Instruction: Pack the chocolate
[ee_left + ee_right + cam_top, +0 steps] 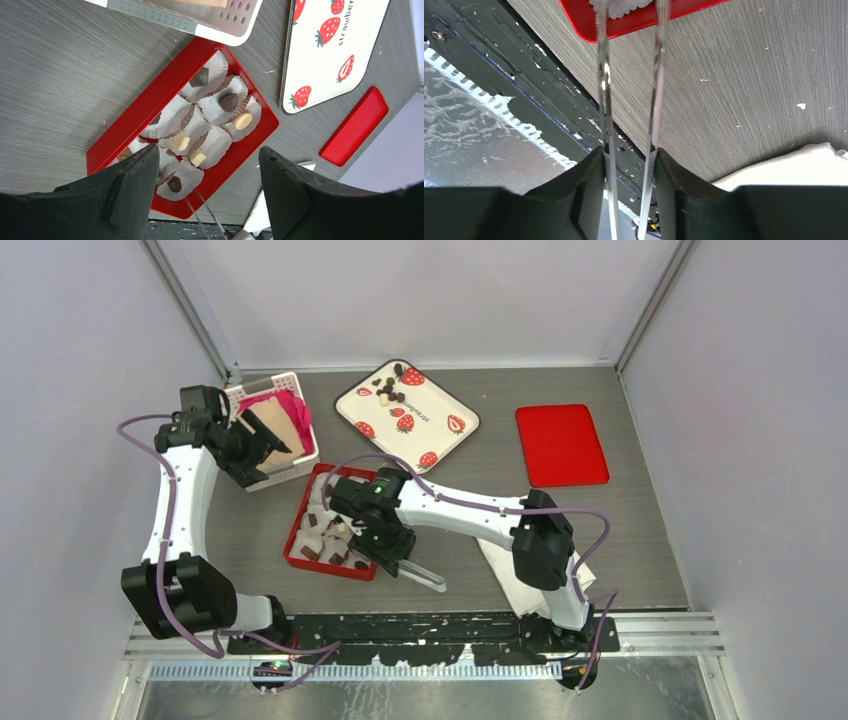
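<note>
— Two places hold chocolate [229,101]?

— Yes. Part of it sits in white paper cups [215,145] inside the red box [150,105] on the left part of the bench [640,540]. Those pieces are dark and pale. The rest is a loose cluster on the strawberry tray [440,440], at its 12 o'clock corner.

— Where is that tray from the box?

— At 1 o'clock in the top view, apart from it. A red lid [561,444] lies flat at the tray's 3 o'clock. A white basket [300,465] stands just beside the box's 11 o'clock corner and holds a pink cloth [290,405] and a brown sheet [272,428].

— Which way do the pieces point?

— They are cubes and rounds, too small to show a long axis. The box's length runs roughly from 12 to 6, with the cups packed edge to edge inside.

— And the claws?

— The left claw [209,150] hangs over the basket, jaws wide apart and holding nothing. The right claw [629,150] is clamped on clear tongs [605,100], gripped partway along. Their blades cross the box's 4 o'clock rim, and the tips run out of the wrist view. A white cloth [794,165] lies under the right arm, at the box's 4 o'clock.
</note>
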